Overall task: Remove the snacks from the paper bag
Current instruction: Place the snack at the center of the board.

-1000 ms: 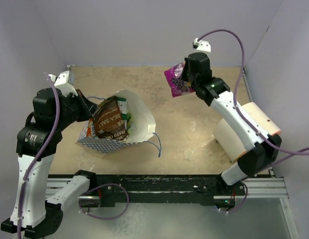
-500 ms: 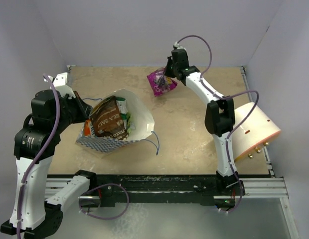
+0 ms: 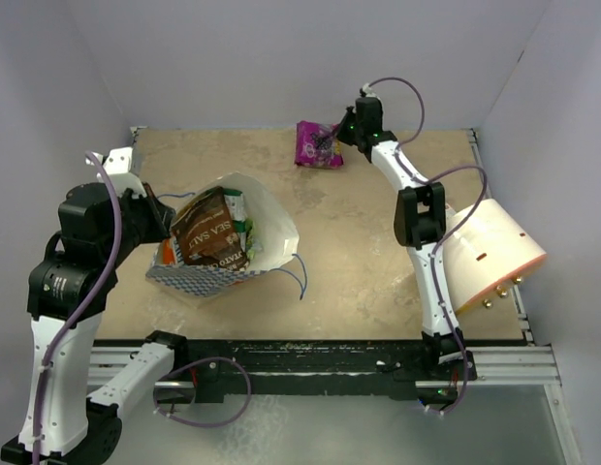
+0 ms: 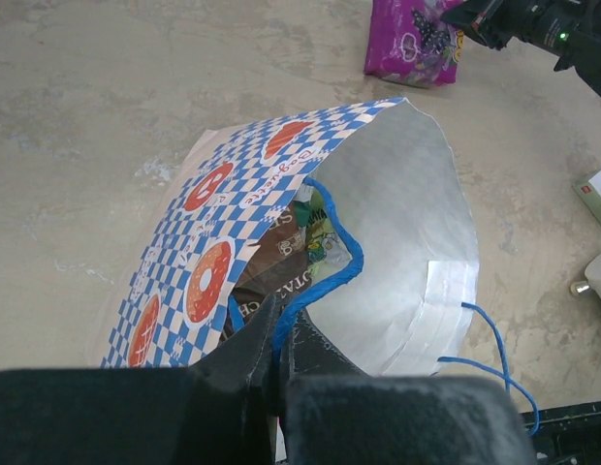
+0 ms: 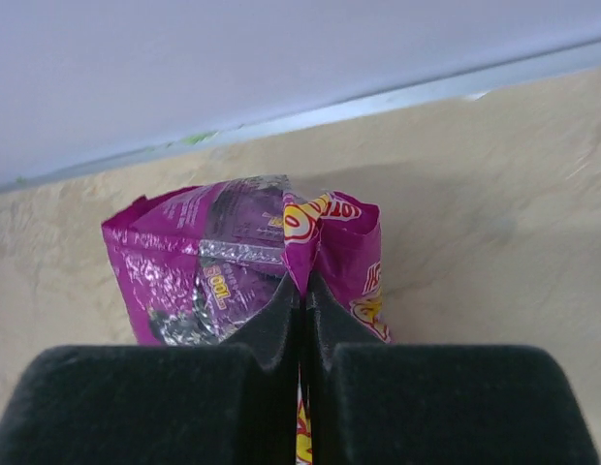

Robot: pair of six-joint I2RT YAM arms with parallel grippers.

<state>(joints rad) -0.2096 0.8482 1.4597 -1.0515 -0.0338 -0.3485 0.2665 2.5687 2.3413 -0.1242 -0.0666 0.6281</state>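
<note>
Though unclear overhead, right gripper (image 5: 302,287) on packet (image 5: 202,260)

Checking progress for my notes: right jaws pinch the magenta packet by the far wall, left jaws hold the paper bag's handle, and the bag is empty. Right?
Not empty: the top view shows a brown packet and more still inside the paper bag. The rest stands: right jaws pinch the magenta packet, left jaws hold the handle.
</note>
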